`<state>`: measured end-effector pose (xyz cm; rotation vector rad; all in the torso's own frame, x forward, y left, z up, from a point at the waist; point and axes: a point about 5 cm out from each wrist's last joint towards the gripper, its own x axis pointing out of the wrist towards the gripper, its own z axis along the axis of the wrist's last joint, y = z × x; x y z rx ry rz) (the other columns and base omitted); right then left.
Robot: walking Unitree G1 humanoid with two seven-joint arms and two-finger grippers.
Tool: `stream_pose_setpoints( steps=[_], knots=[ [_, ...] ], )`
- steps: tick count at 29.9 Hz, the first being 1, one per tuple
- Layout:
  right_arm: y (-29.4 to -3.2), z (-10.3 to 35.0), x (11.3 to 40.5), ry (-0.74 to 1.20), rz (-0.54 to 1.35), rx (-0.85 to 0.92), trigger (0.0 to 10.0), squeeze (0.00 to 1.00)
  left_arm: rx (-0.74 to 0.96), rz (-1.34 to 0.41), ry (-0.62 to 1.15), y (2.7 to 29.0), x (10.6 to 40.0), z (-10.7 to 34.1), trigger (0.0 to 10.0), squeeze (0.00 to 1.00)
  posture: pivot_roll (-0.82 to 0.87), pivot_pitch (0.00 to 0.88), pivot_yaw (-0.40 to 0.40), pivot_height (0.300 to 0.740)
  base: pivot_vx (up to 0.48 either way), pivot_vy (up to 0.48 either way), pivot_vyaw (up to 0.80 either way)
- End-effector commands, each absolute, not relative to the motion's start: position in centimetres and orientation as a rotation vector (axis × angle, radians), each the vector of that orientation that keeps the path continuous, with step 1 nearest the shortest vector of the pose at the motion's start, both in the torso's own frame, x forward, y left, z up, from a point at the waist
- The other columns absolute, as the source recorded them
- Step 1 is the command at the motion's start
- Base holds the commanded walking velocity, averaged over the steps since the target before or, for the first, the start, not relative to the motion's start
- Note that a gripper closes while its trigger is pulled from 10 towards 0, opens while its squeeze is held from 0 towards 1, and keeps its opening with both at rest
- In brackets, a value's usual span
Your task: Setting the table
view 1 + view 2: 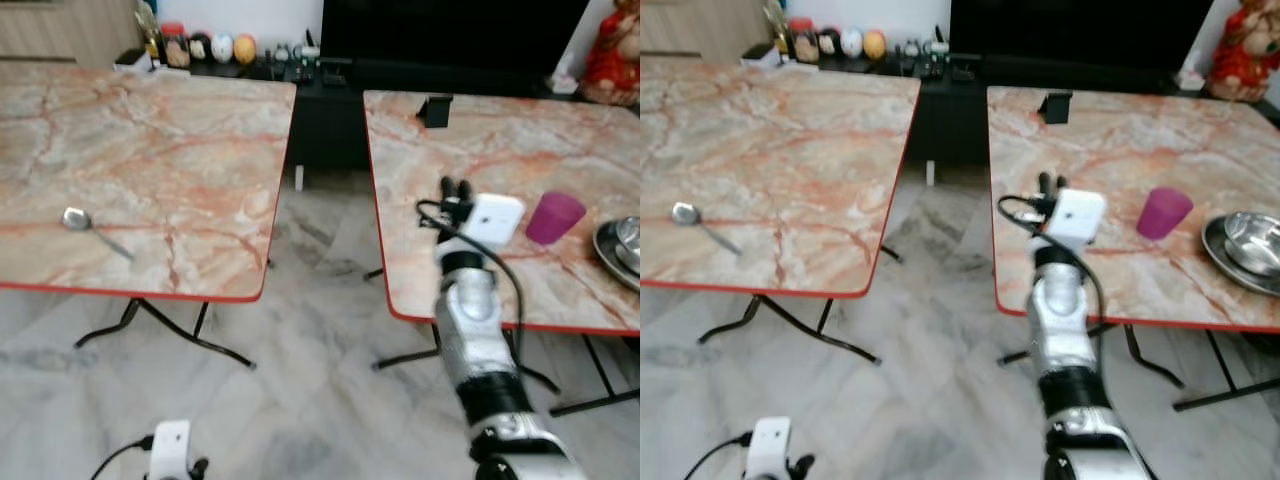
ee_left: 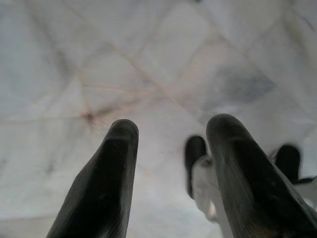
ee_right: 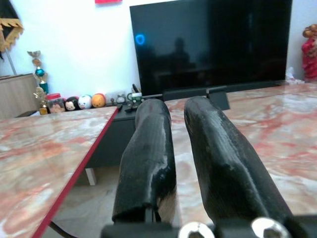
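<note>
The spoon (image 1: pixel 88 226) lay on the left table (image 1: pixel 150 150), out at nine o'clock, bowl end toward the far side, nothing touching it. Over on the right table (image 1: pixel 500 160), a magenta cup (image 1: pixel 554 217) stood upright at three o'clock, and just beyond it a steel bowl sat on a steel plate (image 1: pixel 1240 262) near the table's front edge. The right gripper (image 1: pixel 455 190) reached out over the near left part of that table, well apart from the cup, its two black fingers (image 3: pixel 148 148) nearly together and holding nothing. The left gripper (image 2: pixel 171 148) hung low at seven o'clock above the pale marble floor (image 1: pixel 300 340), fingers apart, empty. Both tabletops were pinkish marble with red edging. At twelve o'clock, a dark television (image 3: pixel 208 44) stood on a low black cabinet (image 1: pixel 330 110), round trinkets (image 1: pixel 215 47) lined up to its left.
</note>
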<state>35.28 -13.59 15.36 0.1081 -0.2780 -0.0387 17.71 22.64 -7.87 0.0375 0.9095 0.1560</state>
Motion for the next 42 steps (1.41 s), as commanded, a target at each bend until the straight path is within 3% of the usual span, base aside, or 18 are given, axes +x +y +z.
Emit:
stream_pose_setpoints(
  steps=[1, 42],
  knots=[
    [-14.62, 15.72, 35.34, -0.293, -0.067, 0.094, 10.0, 0.0, 0.03, 0.143, 0.943, 22.0, 17.06, -8.36, 10.0, 0.0, 0.0, 0.0, -0.039, 0.74, 0.0, 0.334, 0.0],
    [-13.91, 15.35, 35.48, -0.28, -0.04, 0.088, 10.0, 0.0, 0.04, 0.133, 0.948, 22.13, 16.81, -8.43, 10.0, 0.0, 0.01, 0.0, -0.039, 0.74, 0.0, 0.334, 0.0]
  ],
)
